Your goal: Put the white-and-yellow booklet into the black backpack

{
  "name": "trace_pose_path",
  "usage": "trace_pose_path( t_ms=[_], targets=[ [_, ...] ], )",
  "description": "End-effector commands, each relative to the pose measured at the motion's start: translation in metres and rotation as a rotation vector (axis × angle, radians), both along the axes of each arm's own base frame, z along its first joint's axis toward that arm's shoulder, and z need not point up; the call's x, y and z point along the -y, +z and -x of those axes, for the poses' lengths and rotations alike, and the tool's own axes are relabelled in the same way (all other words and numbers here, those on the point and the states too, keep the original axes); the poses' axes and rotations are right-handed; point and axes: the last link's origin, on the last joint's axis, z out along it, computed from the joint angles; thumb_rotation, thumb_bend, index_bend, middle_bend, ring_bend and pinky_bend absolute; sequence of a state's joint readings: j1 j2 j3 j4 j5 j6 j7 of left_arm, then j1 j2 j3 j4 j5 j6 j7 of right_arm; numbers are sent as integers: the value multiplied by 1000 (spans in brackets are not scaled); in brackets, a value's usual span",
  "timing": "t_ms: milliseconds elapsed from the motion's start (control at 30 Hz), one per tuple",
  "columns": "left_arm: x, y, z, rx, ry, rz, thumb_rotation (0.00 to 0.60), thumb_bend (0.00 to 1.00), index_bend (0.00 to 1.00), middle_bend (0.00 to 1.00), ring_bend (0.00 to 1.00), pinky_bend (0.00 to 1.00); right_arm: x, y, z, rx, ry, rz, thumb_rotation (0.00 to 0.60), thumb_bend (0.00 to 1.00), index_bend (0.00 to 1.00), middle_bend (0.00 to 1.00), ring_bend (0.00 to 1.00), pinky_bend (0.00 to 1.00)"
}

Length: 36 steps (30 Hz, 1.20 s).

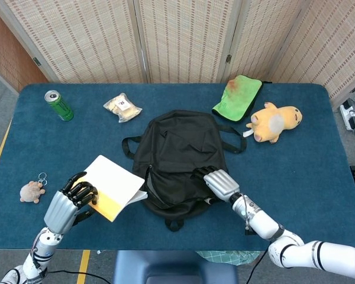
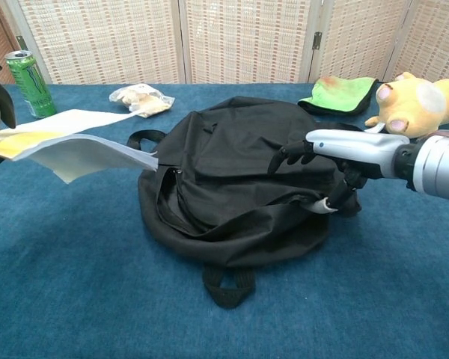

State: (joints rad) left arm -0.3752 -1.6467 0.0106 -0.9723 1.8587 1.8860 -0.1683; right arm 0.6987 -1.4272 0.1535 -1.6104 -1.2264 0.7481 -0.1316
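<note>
1. Left hand (image 1: 70, 204) grips the near-left corner of the white-and-yellow booklet (image 1: 113, 184), dark fingers (image 1: 83, 190) curled over its yellow cover; from the chest view the booklet is lifted off the table and held roughly level.
2. Its far corner reaches the left side of the black backpack (image 1: 177, 155), right by the open zipper slit, but the booklet is still outside the bag.
3. Right hand (image 1: 220, 181) rests on the backpack's near-right part, fingers bent down onto the fabric; the chest view shows the fingertips (image 2: 286, 155) pressing the top flap while the thumb side sits lower, so it seems to pinch the flap, though I cannot tell how firmly.
4. That backpack lies flat in the middle of the blue table (image 1: 307, 177), straps splayed to either side and a loop at its near edge.
5. Behind it to the right lies a folded green cloth (image 1: 238, 97), with a yellow plush toy (image 1: 274, 122) just beside.
6. Far left stands a green drink can (image 1: 59, 105); a clear snack packet (image 1: 122, 107) lies between can and backpack.
7. A small fuzzy keyring toy (image 1: 32, 190) lies by the left edge, near the left hand.
</note>
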Motion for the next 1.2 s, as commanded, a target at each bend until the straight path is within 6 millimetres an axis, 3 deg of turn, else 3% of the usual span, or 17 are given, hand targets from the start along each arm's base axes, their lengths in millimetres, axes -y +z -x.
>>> trace_pose_path(
  t_ms=[33,267,600,900,1067,1200],
  targets=[
    [0,1,0,-3,2,-1,600,534,714,569,460,262,2,2,0,2,-6,2,600,511,260,186,147,141],
    [1,0,-2,2,-2,0,600,535,712,569,461,262,0,-5,-10,4,19,-32,600,541,273,189,147,141],
    [3,1,-2,4,1,0,600,534,709,570,460,261,-1,17,1,-33,6,-21,600,541,260,189,146,141],
    [2,-1,-2,0,5,5,600,535,709,569,460,261,2,14,1,-25,-9,-29,600,541,266,190,147,140],
    [1,-2,-1,-1,9,7,600,534,709,569,460,260,4,1,-11,-20,16,-34,600,576,400,211,168,141],
    [0,-1,0,1,6,8,600,535,708,569,460,261,7,-8,-20,-17,31,-23,600,641,597,262,192,141]
  ],
)
